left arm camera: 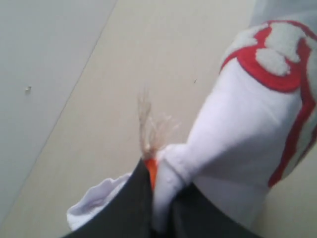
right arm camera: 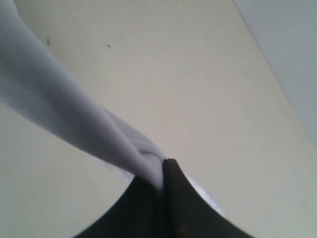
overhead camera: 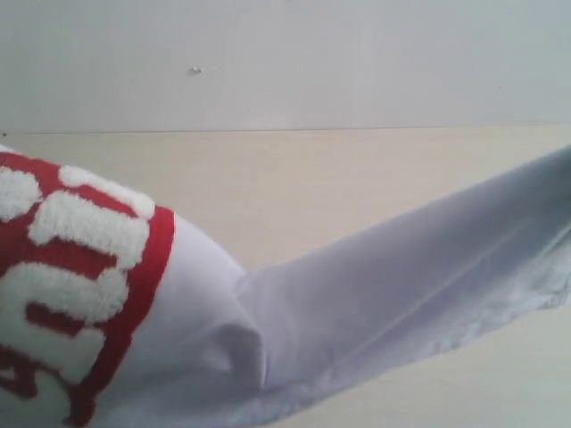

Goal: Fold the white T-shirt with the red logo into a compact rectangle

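I can't read a whole word anywhere on my feeds. In the exterior view the red logo [overhead camera: 76, 285] on the white T-shirt [overhead camera: 375, 285] shows only a few fuzzy white bubble strokes on a thick red backing. They lie sideways and are cut off by the frame edge, so I can't tell which letters they are. My left wrist view catches another piece of the same lettering, rounded white shapes inside red outline, and it is just as unreadable. Beside the left gripper [left arm camera: 161, 196] a small orange tag [left arm camera: 152, 171] peeks out, too blurred for any print.
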`<state>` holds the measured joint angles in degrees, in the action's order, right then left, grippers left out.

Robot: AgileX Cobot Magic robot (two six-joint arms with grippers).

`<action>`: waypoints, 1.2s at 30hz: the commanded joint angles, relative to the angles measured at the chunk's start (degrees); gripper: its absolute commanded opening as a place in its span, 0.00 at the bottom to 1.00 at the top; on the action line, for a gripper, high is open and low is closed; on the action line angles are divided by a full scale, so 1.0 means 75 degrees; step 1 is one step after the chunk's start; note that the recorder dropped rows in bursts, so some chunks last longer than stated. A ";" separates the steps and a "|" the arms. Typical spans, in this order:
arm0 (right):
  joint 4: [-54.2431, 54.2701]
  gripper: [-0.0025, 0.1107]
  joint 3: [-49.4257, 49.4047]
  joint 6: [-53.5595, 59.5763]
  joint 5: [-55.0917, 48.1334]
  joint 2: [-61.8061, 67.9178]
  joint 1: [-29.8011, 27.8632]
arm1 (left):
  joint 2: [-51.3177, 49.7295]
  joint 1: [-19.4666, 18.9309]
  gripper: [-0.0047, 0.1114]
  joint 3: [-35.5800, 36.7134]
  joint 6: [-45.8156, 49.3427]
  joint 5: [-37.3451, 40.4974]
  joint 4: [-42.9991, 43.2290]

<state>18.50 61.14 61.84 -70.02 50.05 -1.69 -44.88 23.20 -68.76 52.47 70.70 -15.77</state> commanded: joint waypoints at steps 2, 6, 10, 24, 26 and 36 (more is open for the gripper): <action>0.0320 0.02 -0.0416 -0.0247 0.0008 -0.0732 0.0740 | 0.0667 0.0525 0.04 0.0067 -0.1281 -0.0099 -0.0672; 0.0305 0.02 -0.0416 -0.0463 0.0008 -0.0834 0.0932 | 0.0660 0.0559 0.04 0.0102 -0.1078 -0.0099 -0.0311; 0.0143 0.02 -0.0561 -0.0684 0.0008 -0.0635 0.0932 | 0.0145 0.0559 0.04 0.0589 -0.1302 -0.0099 0.0615; -0.1916 0.02 -0.1385 -0.1816 0.1956 0.2078 0.0932 | -0.3433 -0.0156 0.04 0.1809 -0.2059 -0.1738 0.2254; -0.2368 0.02 -0.1401 -0.2009 0.2328 0.2568 0.0932 | -0.3811 -0.0380 0.04 0.1809 -0.2059 -0.2012 0.2254; -0.4564 0.02 -0.1386 -0.4471 0.5333 0.5043 0.0932 | -0.5651 -0.1619 0.04 0.1907 -0.1922 -0.4686 0.2286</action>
<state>-11.39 50.60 33.01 -35.69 83.97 5.23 -83.95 12.62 -54.68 37.84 40.84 1.01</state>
